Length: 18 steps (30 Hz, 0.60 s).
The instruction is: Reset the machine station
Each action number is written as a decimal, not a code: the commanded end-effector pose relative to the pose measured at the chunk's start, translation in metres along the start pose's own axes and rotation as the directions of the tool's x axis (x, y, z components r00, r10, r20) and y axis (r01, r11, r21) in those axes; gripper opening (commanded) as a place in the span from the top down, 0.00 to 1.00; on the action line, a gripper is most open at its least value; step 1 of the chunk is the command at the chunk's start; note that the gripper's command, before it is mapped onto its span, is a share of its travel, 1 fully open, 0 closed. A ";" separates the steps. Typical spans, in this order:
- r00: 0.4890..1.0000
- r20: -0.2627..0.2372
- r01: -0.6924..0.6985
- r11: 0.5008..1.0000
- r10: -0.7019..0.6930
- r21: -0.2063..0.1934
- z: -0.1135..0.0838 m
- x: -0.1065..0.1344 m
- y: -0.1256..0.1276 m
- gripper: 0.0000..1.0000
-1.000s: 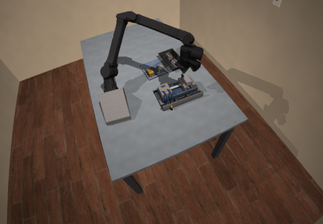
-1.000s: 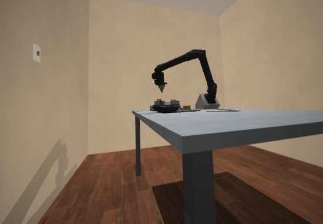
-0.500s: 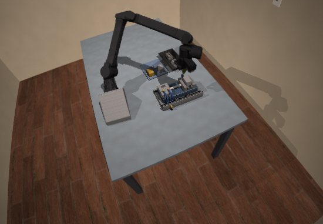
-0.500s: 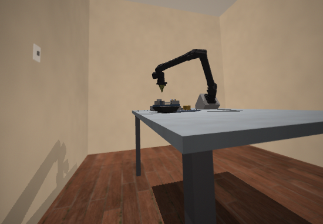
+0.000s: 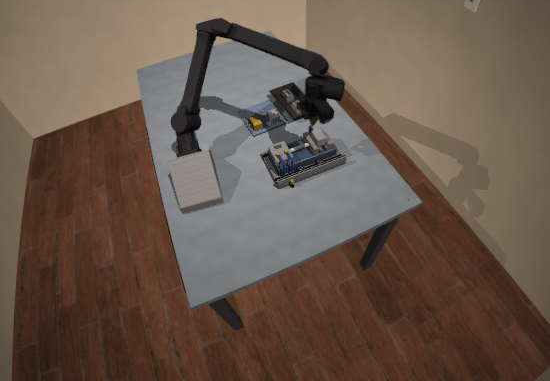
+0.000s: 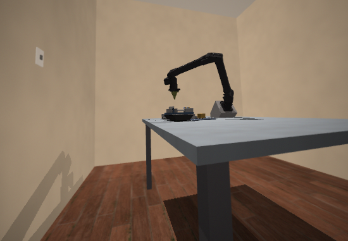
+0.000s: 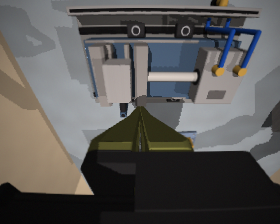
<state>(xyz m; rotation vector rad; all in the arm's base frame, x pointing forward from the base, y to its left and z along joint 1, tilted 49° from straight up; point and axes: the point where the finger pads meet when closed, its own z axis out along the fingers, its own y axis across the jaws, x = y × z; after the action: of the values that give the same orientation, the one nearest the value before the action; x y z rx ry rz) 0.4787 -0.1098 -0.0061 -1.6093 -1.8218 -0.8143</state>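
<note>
From left to right in the top view, a brass blank [image 5: 256,124] [image 6: 201,116] [image 7: 192,144] and a gray blank [image 5: 273,116] are carried by the infeed plate [image 5: 257,133] [image 7: 189,133]; two pocketed parts are seen in the outfeed tray [image 5: 276,99] [image 6: 179,117]. Now the fingers [image 5: 313,121] [image 6: 174,98], fully closed on nothing, are poised above the vise [image 5: 300,157] [image 6: 180,113] [image 7: 172,55], well apart from the infeed blanks. Vise work seems in hand; blank seating cannot be confirmed, so inspection or nudging is probably called for next.
</note>
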 end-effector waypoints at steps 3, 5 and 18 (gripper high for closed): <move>1.000 -0.008 0.002 1.000 -0.002 0.029 0.014 0.003 0.001 1.00; 1.000 -0.008 0.002 1.000 -0.002 0.029 0.014 0.003 0.001 1.00; 1.000 -0.007 0.001 1.000 -0.001 0.027 0.018 0.002 0.001 1.00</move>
<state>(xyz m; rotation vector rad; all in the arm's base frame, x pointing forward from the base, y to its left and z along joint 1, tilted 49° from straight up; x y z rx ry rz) 0.4789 -0.1096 -0.0062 -1.6095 -1.8225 -0.8143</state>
